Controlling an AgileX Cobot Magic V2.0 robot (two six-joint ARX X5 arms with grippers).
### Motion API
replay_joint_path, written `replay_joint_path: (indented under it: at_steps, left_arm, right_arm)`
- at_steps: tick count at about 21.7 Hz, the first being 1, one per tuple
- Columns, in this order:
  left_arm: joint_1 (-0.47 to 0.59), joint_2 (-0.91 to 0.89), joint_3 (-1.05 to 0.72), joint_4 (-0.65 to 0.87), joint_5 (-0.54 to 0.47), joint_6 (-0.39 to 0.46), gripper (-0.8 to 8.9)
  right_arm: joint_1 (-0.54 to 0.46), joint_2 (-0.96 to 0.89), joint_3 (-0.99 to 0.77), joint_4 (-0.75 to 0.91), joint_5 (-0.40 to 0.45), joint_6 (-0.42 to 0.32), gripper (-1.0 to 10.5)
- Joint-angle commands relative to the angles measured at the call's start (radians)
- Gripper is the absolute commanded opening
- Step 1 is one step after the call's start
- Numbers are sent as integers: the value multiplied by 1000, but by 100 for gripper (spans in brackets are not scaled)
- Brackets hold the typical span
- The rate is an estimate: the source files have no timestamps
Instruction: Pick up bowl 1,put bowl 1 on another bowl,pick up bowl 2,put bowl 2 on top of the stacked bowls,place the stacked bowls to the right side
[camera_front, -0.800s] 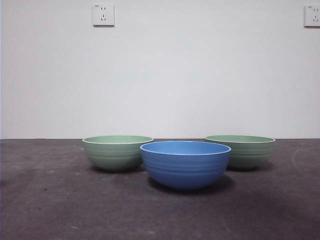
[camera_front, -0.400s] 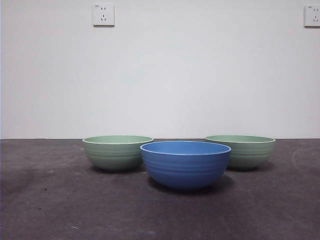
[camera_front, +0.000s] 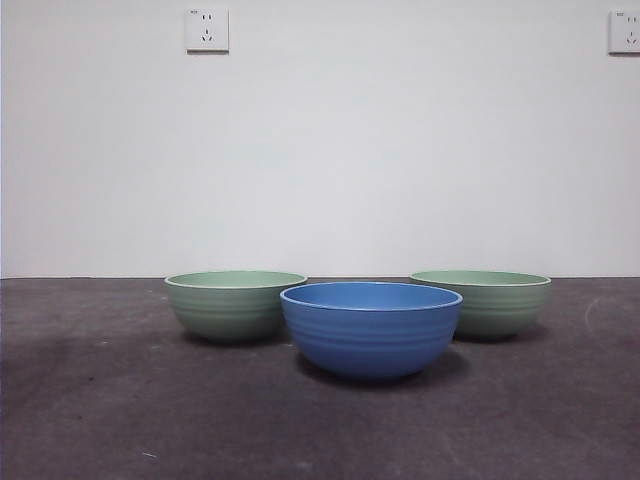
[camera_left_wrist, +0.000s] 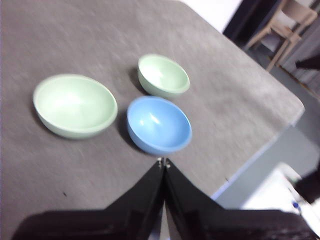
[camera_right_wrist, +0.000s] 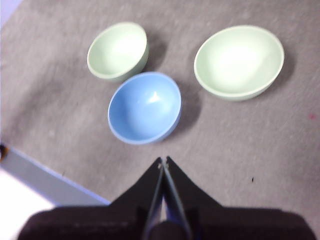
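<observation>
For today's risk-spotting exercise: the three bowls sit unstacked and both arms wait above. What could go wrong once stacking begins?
1. The blue bowl stands close between the two pale green bowls, so a gripper reaching for one rim might nudge its neighbour.
2. Both the left gripper and the right gripper have shut jaws; they must open before descending, or they would likely push a bowl rather than grasp it.
3. The blue bowl sits fairly near the table edge; a shove could slide it off.

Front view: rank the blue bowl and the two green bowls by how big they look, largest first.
1. Blue bowl, though it stands nearest the camera, so part of that may be nearness.
2. Left green bowl and right green bowl: they look alike, no ranking.
</observation>
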Motion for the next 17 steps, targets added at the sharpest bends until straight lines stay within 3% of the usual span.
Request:
replay_joint_path:
  at_steps: [1, 9, 11, 13, 14, 16, 17]
  left_arm:
    - [-14, 6, 9, -44, 14, 60, -8]
    - [-23, 6, 10, -69, 10, 68, 34]
    - [-23, 6, 10, -76, 8, 51, 213]
    - [-23, 6, 10, -77, 8, 37, 481]
    - [-23, 6, 10, -77, 8, 37, 535]
    - [-23, 6, 10, -78, 9, 37, 541]
    - [-23, 6, 10, -78, 9, 37, 541]
  right_arm:
    - [8, 9, 8, -32, 0, -50, -11]
    - [9, 10, 8, -42, 0, -45, 14]
    - [9, 10, 8, -42, 1, -40, 122]
    - [9, 10, 8, -42, 2, -18, 322]
    - [9, 10, 8, -42, 3, -11, 403]
    - [9, 10, 8, -42, 3, -10, 535]
    - [9, 10, 8, -42, 4, -3, 547]
